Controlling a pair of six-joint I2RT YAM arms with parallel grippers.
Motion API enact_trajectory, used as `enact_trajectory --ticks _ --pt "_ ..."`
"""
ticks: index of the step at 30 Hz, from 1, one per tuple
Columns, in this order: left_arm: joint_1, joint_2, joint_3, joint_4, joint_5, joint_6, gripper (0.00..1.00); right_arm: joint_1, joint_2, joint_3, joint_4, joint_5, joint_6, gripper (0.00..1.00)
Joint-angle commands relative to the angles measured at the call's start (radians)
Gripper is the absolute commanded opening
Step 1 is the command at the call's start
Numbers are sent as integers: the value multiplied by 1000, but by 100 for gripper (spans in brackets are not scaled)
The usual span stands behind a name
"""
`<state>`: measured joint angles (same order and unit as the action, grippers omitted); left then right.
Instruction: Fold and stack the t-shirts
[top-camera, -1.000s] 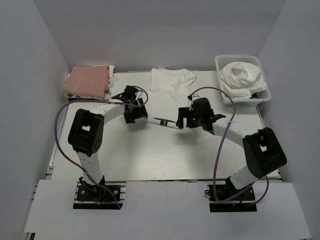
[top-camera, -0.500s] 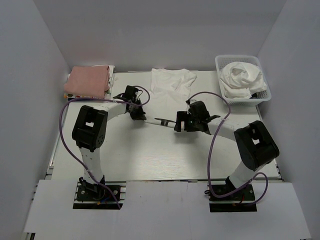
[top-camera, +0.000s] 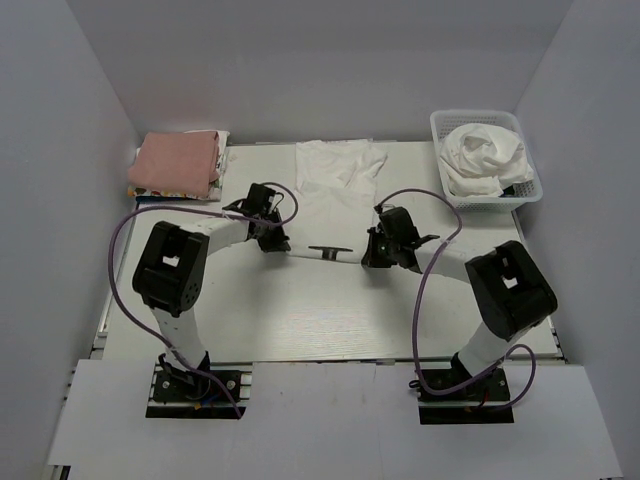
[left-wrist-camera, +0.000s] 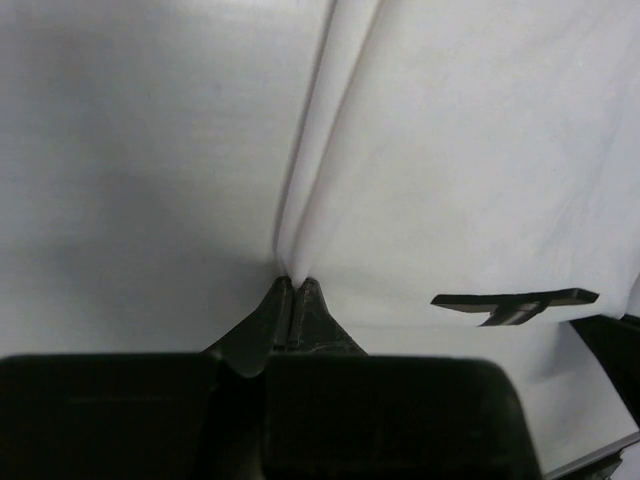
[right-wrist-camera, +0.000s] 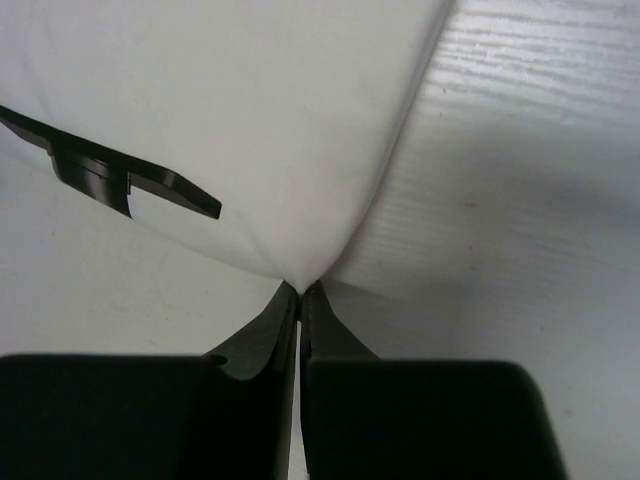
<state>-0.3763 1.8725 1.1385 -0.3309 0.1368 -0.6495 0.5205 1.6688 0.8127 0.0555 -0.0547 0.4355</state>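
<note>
A white t-shirt (top-camera: 335, 185) lies spread on the table, its collar end towards the back wall and a small dark print (top-camera: 328, 251) near its front hem. My left gripper (top-camera: 275, 240) is shut on the shirt's front left corner; in the left wrist view the gripper (left-wrist-camera: 292, 283) pinches the cloth (left-wrist-camera: 470, 180) at the hem. My right gripper (top-camera: 372, 256) is shut on the front right corner; in the right wrist view the gripper (right-wrist-camera: 300, 289) pinches the tip of the cloth (right-wrist-camera: 230, 120). More crumpled white t-shirts (top-camera: 485, 155) fill the basket.
A white lattice basket (top-camera: 490, 201) stands at the back right. A folded stack with a pink cloth (top-camera: 178, 162) on top sits at the back left. Grey walls close in the table on three sides. Purple cables loop over both arms.
Both grippers have gone from open to shut on the shirt's front corners. The right arm moved down to its corner. The shirt's collar end has bunched a little.
</note>
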Motion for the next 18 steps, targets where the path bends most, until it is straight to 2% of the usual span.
enact_trajectory --ticks 1,6,8,10,15,18 --pt "-30 -88 -63 -62 -33 1 0 13 -73 -20 3 1 -9 0" --pt "-82 -234 -152 -118 -92 -27 0 45 -254 -56 -186 -27 -38 0" --pt "-107 -309 -152 -192 -111 -27 0 61 -372 -78 -226 -34 -44 0" --pt "-125 -366 -152 -220 -77 -36 0 68 -462 -69 -304 -48 -50 0" --pt "-161 -589 -152 -232 -74 -70 0 95 -560 -24 -350 -82 -63 0" --pt "-161 -641 -113 -218 -147 -91 0 90 -580 20 -350 7 -63 0"
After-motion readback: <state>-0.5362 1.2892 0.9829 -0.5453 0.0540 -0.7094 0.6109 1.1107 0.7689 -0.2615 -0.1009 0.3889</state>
